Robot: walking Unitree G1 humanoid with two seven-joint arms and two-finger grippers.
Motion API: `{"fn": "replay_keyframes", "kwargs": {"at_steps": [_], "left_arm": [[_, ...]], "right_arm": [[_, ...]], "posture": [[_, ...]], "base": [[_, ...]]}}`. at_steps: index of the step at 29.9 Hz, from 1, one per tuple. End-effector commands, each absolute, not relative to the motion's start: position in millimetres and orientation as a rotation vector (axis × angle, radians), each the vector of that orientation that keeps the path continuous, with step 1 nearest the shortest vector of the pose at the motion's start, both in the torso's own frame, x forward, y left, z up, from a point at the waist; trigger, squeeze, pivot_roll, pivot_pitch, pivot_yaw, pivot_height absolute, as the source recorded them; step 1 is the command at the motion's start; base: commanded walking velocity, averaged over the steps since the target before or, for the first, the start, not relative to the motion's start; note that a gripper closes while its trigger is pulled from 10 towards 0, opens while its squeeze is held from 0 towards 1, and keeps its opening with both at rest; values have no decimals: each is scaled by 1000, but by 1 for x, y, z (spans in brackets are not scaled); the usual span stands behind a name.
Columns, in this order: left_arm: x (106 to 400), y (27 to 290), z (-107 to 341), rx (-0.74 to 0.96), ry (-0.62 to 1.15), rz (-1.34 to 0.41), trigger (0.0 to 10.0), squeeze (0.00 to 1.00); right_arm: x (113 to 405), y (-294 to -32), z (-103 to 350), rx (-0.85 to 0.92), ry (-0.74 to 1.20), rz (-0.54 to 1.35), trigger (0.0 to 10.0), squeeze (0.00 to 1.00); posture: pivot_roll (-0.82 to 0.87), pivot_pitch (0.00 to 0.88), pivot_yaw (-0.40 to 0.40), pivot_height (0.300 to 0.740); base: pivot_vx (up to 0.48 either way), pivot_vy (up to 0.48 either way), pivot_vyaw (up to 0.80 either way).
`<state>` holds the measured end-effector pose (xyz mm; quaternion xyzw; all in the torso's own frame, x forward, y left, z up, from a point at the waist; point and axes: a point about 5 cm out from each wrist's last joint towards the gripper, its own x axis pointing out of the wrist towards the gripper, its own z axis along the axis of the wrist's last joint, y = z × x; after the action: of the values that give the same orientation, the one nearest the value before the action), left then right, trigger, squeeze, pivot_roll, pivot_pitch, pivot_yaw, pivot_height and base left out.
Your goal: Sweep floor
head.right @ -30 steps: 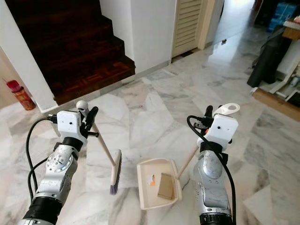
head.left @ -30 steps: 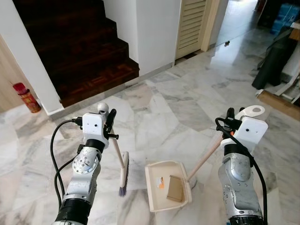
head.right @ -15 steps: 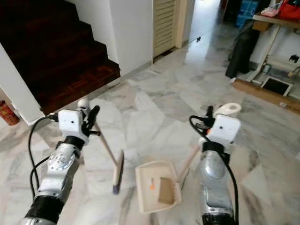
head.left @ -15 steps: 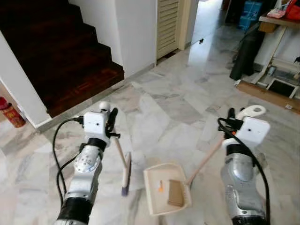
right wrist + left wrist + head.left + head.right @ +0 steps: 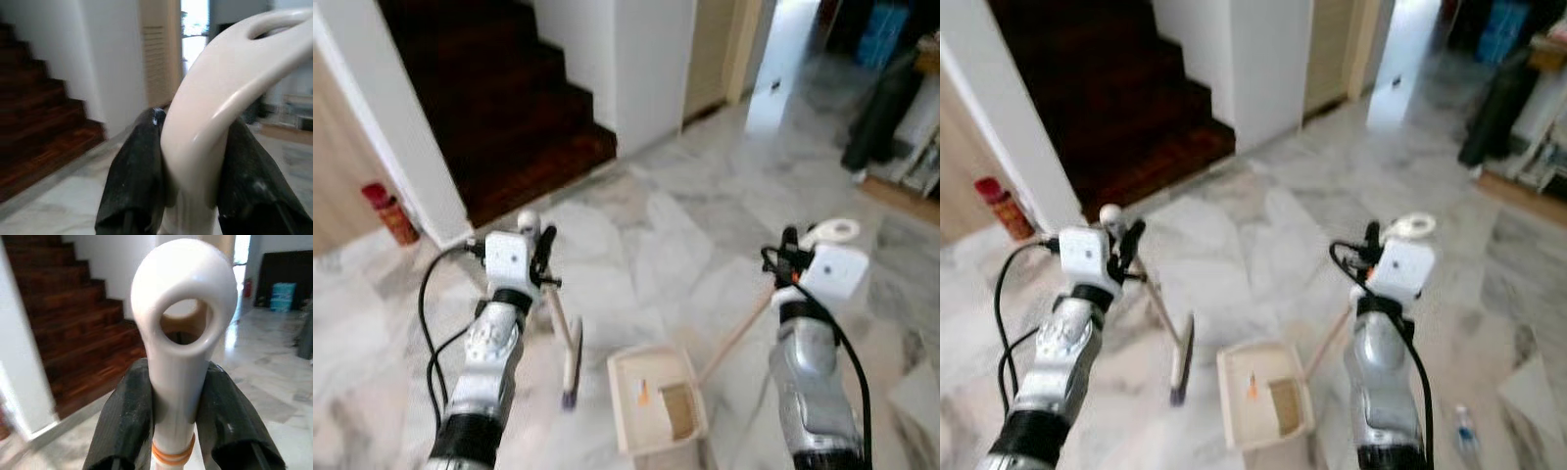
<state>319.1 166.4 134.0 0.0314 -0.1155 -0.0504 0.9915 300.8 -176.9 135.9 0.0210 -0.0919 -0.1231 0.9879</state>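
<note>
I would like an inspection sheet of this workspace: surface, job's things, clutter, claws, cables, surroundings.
Surface: marble floor, grey-veined, glossy.
Job's things: broom, brush head down by the floor; cream dustpan beside it, holding a brown piece and a small orange bit.
Clutter: small bottle lying on the floor on the robot's right.
Claws: left claw shut on the broom's white handle end; right claw shut on the dustpan's handle.
Cables: black cable looping off the left arm; another along the right arm.
Surroundings: dark wooden stairs, red canister by the wall, louvred door.
</note>
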Motion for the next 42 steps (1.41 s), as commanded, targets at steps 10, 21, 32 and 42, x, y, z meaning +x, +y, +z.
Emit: {"fn": "replay_keyframes", "kwargs": {"at_steps": [10,21,32,42], "left_arm": [[322,165,152,74,-303,-102,10000,0],[322,163,151,71,-304,-108,10000,0],[322,162,150,70,-300,-120,10000,0],[323,161,152,69,-302,-128,10000,0]], "right_arm": [[303,-177,152,68,-251,-241,10000,0],[304,-174,153,57,-257,-225,10000,0],[305,-171,152,67,-258,-222,10000,0],[306,-170,151,74,-256,-221,10000,0]], "posture": [[-82,0,9,740],[-81,0,10,740],[-85,0,21,740],[-82,0,23,740]], "base": [[0,480,0],[0,480,80],[0,480,465],[0,480,0]]}}
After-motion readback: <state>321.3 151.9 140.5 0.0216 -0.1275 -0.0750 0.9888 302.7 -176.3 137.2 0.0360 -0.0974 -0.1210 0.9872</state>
